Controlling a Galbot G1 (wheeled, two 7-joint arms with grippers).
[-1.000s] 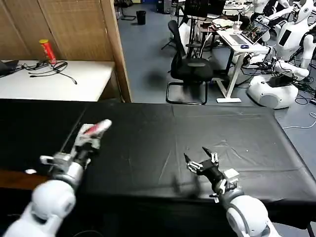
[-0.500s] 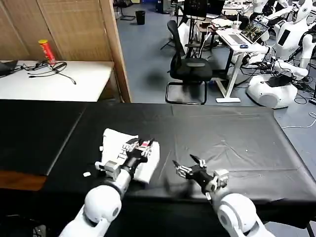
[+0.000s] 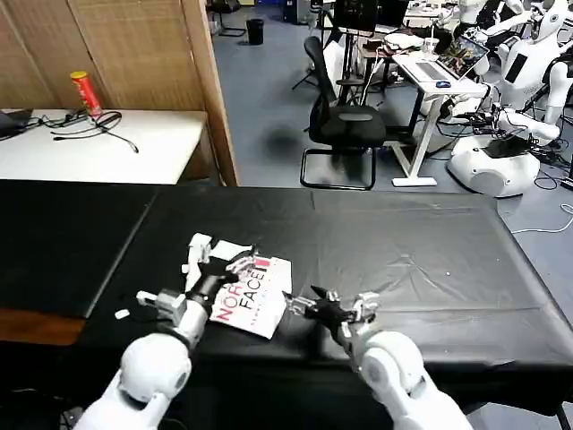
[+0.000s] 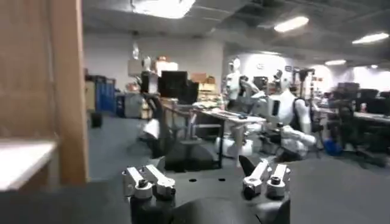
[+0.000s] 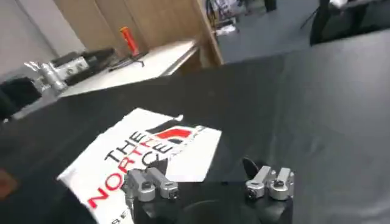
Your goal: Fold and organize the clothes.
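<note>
Resting beneath the spread left gripper [image 3: 235, 262], the folded T-shirt [image 3: 255, 300] lies just beside the spread right gripper [image 3: 312, 300].

You have the folded T-shirt [image 3: 240, 287] lying on the table [image 3: 430, 251], left of its middle and near the front edge. Your left gripper [image 3: 235, 265] sits over the shirt's left part, reaching in from the front-left corner. Your right gripper [image 3: 311, 305] is just beside the shirt's right edge, close to the front edge. Behind the table's left end you have a side table [image 3: 152, 143] with a can [image 3: 87, 92] and cables [image 3: 98, 125] on it; an office chair [image 3: 345, 121] stands behind the middle.
</note>
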